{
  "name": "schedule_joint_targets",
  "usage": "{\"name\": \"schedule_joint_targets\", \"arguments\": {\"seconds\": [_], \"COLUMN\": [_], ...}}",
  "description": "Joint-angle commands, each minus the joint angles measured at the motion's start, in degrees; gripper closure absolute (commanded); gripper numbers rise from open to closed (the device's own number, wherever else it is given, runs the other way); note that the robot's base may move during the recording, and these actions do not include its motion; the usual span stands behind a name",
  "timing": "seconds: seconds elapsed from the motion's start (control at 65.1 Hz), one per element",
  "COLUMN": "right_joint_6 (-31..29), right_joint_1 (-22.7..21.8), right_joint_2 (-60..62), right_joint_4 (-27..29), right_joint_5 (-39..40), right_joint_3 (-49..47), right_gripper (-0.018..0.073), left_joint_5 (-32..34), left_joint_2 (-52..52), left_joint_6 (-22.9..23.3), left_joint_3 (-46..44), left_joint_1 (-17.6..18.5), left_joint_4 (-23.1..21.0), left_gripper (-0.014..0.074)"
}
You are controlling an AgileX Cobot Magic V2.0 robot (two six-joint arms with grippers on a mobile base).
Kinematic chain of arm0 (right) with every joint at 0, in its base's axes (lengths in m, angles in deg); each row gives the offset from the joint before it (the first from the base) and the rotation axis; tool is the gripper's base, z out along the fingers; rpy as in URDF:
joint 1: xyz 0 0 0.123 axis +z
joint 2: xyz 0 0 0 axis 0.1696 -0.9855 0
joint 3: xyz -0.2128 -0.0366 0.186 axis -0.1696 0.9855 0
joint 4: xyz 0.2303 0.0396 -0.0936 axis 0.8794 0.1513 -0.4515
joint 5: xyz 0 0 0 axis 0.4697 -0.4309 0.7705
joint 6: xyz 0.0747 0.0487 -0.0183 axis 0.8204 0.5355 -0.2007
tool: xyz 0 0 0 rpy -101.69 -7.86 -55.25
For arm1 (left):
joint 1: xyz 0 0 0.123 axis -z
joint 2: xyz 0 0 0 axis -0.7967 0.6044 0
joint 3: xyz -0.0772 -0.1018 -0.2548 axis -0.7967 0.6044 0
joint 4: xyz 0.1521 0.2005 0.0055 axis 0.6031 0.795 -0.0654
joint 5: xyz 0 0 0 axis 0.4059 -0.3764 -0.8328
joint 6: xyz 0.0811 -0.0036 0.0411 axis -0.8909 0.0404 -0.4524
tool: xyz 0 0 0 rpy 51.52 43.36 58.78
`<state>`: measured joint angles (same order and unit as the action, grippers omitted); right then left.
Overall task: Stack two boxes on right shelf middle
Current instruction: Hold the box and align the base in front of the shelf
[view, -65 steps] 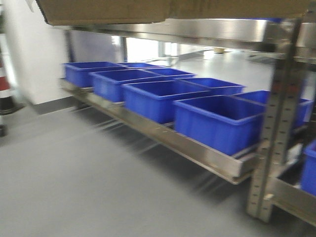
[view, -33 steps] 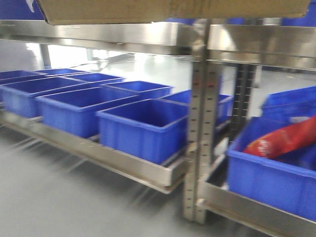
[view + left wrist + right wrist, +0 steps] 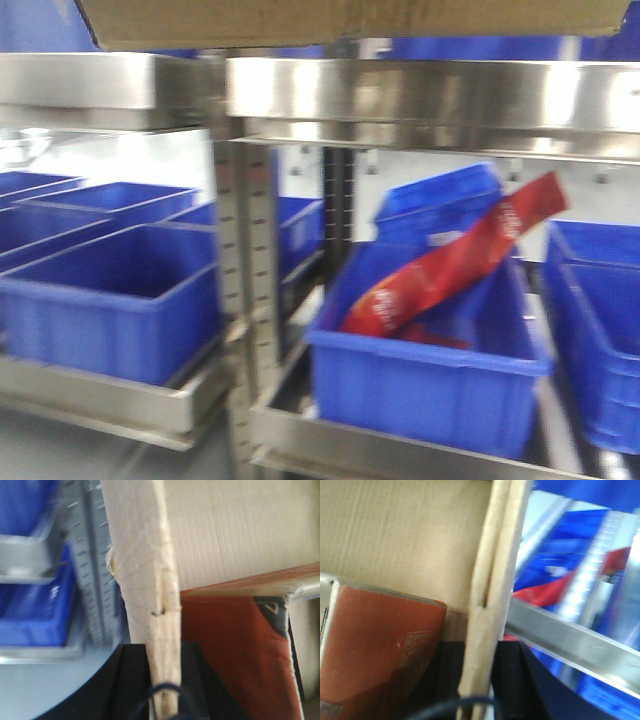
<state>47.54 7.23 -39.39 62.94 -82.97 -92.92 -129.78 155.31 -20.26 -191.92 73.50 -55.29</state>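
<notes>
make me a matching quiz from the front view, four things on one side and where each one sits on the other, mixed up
Things
1. cardboard box
2. red packet
3. perforated upright
4. shelf lip

Places
A. lying tilted in a blue bin
B. shiny horizontal band just below the box
C. along the top edge of the view
D. standing between the left bins and the packet's bin

Pairs: 1-C, 2-A, 3-D, 4-B

I see only a strip of the box (image 3: 350, 22), the rest cut off by the top edge. On the red packet (image 3: 450, 262) the print is smeared beyond reading.
</notes>
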Motion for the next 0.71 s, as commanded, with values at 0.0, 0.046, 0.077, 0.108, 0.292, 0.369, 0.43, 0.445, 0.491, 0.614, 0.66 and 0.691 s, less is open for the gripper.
{"name": "schedule_joint_targets", "arguments": {"seconds": [0.0, 0.046, 0.077, 0.108, 0.292, 0.369, 0.43, 0.445, 0.491, 0.614, 0.66, 0.691], "right_joint_6": [-0.36, -0.36, -0.36, -0.36, -0.36, -0.36, -0.36, -0.36, -0.36, -0.36, -0.36, -0.36], "right_joint_1": [-0.39, -0.39, -0.39, -0.39, -0.39, -0.39, -0.39, -0.39, -0.39, -0.39, -0.39, -0.39], "right_joint_2": [0.46, 0.46, 0.46, 0.46, 0.46, 0.46, 0.46, 0.46, 0.46, 0.46, 0.46, 0.46], "right_joint_4": [-2.24, -2.24, -2.24, -2.24, -2.24, -2.24, -2.24, -2.24, -2.24, -2.24, -2.24, -2.24], "right_joint_5": [2.66, 2.66, 2.66, 2.66, 2.66, 2.66, 2.66, 2.66, 2.66, 2.66, 2.66, 2.66], "right_joint_3": [-0.58, -0.58, -0.58, -0.58, -0.58, -0.58, -0.58, -0.58, -0.58, -0.58, -0.58, -0.58], "right_gripper": [0.0712, 0.0712, 0.0712, 0.0712, 0.0712, 0.0712, 0.0712, 0.0712, 0.0712, 0.0712, 0.0712, 0.0712], "left_joint_5": [2.23, 2.23, 2.23, 2.23, 2.23, 2.23, 2.23, 2.23, 2.23, 2.23, 2.23, 2.23], "left_joint_2": [-1.06, -1.06, -1.06, -1.06, -1.06, -1.06, -1.06, -1.06, -1.06, -1.06, -1.06, -1.06], "left_joint_6": [-0.03, -0.03, -0.03, -0.03, -0.03, -0.03, -0.03, -0.03, -0.03, -0.03, -0.03, -0.03], "left_joint_3": [-0.72, -0.72, -0.72, -0.72, -0.72, -0.72, -0.72, -0.72, -0.72, -0.72, -0.72, -0.72], "left_joint_1": [0.0, 0.0, 0.0, 0.0, 0.0, 0.0, 0.0, 0.0, 0.0, 0.0, 0.0, 0.0], "left_joint_4": [-0.61, -0.61, -0.61, -0.61, -0.61, -0.61, -0.61, -0.61, -0.61, -0.61, -0.61, -0.61], "left_gripper": [0.0708, 0.0708, 0.0708, 0.0708, 0.0708, 0.0708, 0.0708, 0.0708, 0.0708, 0.0708, 0.0708, 0.0708]}}
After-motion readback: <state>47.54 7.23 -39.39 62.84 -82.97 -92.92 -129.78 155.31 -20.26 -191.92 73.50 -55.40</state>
